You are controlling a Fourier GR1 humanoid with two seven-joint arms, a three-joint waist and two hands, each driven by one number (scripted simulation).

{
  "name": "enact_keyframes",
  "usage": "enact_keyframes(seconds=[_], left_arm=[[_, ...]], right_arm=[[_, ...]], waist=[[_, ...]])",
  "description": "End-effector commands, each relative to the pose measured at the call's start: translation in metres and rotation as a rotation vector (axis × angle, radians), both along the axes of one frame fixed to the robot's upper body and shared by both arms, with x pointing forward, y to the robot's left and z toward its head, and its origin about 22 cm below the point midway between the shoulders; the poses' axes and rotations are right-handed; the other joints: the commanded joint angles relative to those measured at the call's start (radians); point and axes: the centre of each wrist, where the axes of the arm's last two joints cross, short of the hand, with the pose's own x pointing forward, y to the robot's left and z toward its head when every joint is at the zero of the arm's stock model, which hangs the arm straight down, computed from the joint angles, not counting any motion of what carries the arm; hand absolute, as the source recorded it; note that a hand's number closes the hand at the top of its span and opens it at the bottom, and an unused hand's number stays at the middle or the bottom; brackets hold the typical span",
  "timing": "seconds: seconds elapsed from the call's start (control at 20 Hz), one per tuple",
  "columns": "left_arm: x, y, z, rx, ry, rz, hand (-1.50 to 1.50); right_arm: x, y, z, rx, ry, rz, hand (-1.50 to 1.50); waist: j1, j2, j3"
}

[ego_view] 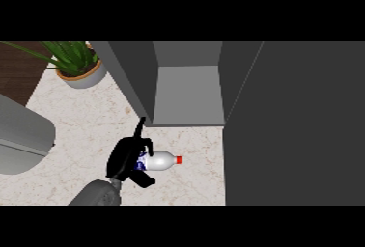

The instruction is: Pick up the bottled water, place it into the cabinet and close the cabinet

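At centre frame, the left hand point(127, 161) curls its fingers round the water bottle point(161, 160) lying on the counter point(192, 183); the open cabinet point(187, 94) above awaits loading and closing.

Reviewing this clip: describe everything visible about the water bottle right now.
The bottled water is a white, plastic-looking bottle with a red cap and a blue label, lying on its side on the marbled counter, cap pointing to the view's right. Its label end is largely hidden by the left hand, whose fingers curl round it. It lies just in front of the open cabinet, not yet inside. Whether it rests on the counter or is lifted slightly cannot be told.
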Motion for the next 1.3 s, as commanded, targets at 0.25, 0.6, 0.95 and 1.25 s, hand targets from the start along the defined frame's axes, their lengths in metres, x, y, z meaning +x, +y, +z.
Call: enact_keyframes(seconds=[0.25,0.6,0.95,1.25], left_arm=[[-0.010,-0.061,0.030,-0.679,-0.131,0.138,1.50],[-0.012,-0.037,0.081,-1.287,-0.234,0.167,1.50],[-0.041,-0.036,0.071,-1.481,-0.214,0.040,1.50],[-0.033,-0.063,0.111,-1.493,-0.219,-0.068,1.50]], right_arm=[[0.002,0.004,0.003,0.027,-0.059,-0.004,-1.50],[0.002,0.005,0.003,0.031,-0.077,-0.020,-1.50],[0.005,0.006,0.017,0.023,-0.095,0.002,-1.50],[0.007,0.000,0.020,0.009,-0.080,0.014,-1.50]], waist=[[0.017,0.005,-0.029],[0.030,-0.002,-0.025],[0.007,0.007,-0.010],[0.002,0.007,-0.009]])
